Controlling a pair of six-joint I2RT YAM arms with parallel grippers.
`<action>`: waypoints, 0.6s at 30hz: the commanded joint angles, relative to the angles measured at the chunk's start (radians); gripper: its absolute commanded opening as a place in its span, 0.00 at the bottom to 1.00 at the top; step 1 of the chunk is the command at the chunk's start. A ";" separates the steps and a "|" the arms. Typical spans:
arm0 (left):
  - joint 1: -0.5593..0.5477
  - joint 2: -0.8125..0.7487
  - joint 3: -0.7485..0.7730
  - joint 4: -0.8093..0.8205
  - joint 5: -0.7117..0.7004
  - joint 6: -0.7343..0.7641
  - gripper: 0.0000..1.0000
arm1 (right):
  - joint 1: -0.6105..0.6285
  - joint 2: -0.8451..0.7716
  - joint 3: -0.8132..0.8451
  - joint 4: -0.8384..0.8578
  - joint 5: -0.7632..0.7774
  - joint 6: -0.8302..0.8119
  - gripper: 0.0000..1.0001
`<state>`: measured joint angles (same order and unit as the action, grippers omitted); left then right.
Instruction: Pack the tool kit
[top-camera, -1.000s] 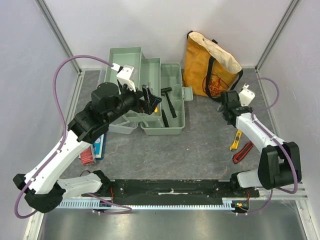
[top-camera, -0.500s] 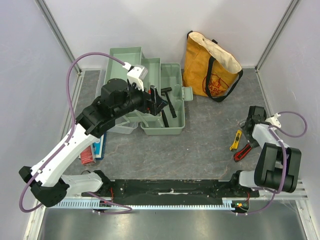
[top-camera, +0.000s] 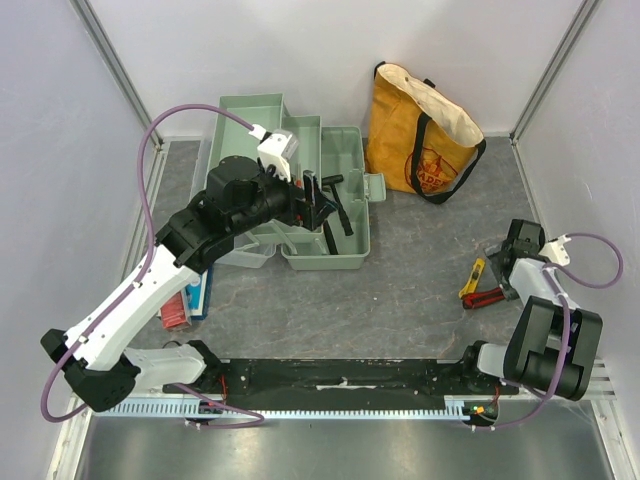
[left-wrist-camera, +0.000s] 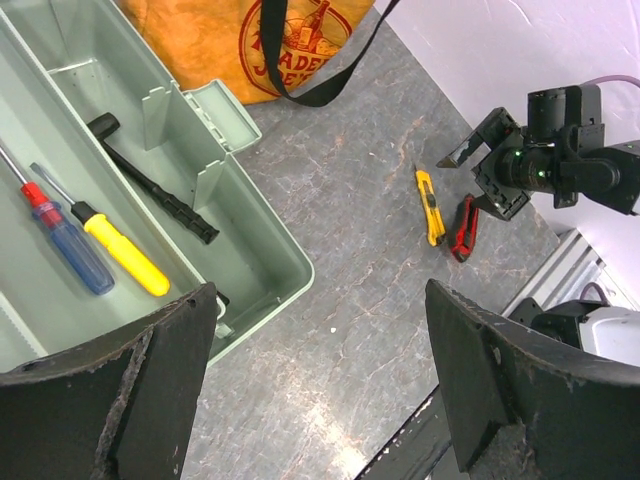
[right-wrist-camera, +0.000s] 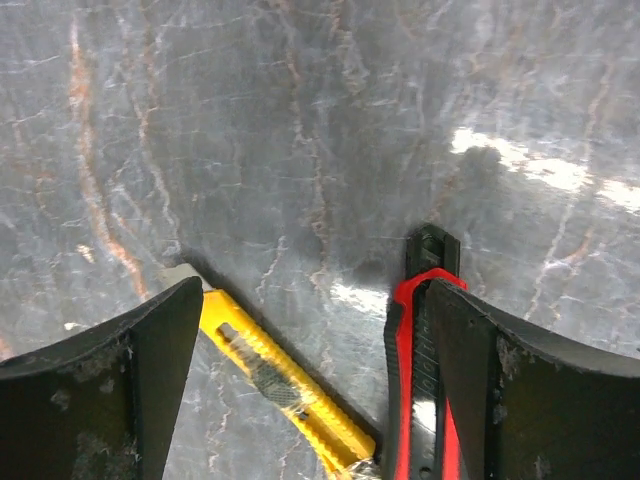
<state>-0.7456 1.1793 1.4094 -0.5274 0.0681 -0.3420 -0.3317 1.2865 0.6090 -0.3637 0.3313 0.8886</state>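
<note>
The sage-green toolbox (top-camera: 357, 165) lies open at the back left, with its trays folded out. In the left wrist view the toolbox (left-wrist-camera: 262, 262) holds a black hammer (left-wrist-camera: 150, 182), a yellow-handled screwdriver (left-wrist-camera: 122, 253) and a red and blue screwdriver (left-wrist-camera: 62, 230). My left gripper (top-camera: 318, 195) hovers open and empty over the box. A yellow cutter (top-camera: 470, 280) and a red and black cutter (top-camera: 485, 298) lie on the mat at the right. My right gripper (top-camera: 497, 262) is open low over them, with the yellow cutter (right-wrist-camera: 285, 385) between its fingers and the red cutter (right-wrist-camera: 412, 370) at the right finger.
A mustard-yellow tote bag (top-camera: 420, 130) stands at the back, right of the toolbox. Flat red and blue packets (top-camera: 187, 298) lie at the left under my left arm. A black rail (top-camera: 340, 375) runs along the near edge. Grey walls close in both sides.
My right arm swung from beside the tote bag down to the two cutters and lowered over them. My left gripper shifted slightly right and forward over the toolbox.
</note>
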 joint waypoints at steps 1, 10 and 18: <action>0.005 -0.012 0.008 0.029 -0.025 0.009 0.89 | -0.003 0.017 -0.047 0.072 -0.200 -0.007 0.98; 0.005 -0.043 -0.029 0.053 -0.053 0.015 0.89 | 0.048 0.040 -0.075 0.183 -0.371 0.027 0.98; 0.005 -0.066 -0.061 0.060 -0.094 0.023 0.89 | 0.167 0.082 -0.042 0.264 -0.417 0.046 0.95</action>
<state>-0.7456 1.1419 1.3571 -0.5140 0.0212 -0.3416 -0.2176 1.3197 0.5709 -0.0822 -0.0120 0.9089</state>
